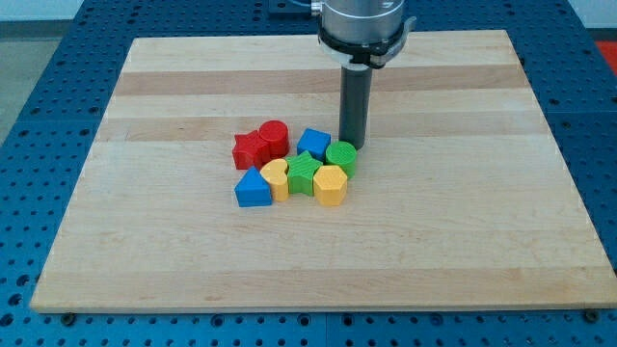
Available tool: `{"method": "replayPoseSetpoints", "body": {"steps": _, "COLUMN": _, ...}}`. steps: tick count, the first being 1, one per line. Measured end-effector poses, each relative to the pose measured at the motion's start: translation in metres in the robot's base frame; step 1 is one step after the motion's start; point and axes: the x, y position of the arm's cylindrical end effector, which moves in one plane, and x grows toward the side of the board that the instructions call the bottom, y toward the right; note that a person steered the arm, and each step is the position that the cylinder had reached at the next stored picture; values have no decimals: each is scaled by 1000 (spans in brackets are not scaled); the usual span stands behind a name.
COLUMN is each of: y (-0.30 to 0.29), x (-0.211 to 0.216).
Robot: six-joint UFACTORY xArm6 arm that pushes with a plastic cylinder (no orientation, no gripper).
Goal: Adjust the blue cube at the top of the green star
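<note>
In the single camera view, the blocks huddle just left of the desk's (pixel 463 231) middle: the blue cube (pixel 312 143) sits directly above the green star (pixel 305 173), touching or nearly so, with a green cylinder (pixel 341 157) to its right and red blocks (pixel 261 145) to its left. There is no pincer to be open or closed; my tip (pixel 353 145) rests just right of the blue cube, above the green cylinder, seemingly placed to nudge the cube leftward over the star. A blue triangular block (pixel 253 188) and two yellow blocks (pixel 330 185) line the cluster's lower edge.
</note>
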Motion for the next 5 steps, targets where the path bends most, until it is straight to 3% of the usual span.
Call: {"method": "replayPoseSetpoints", "body": {"steps": 5, "y": -57, "x": -18}}
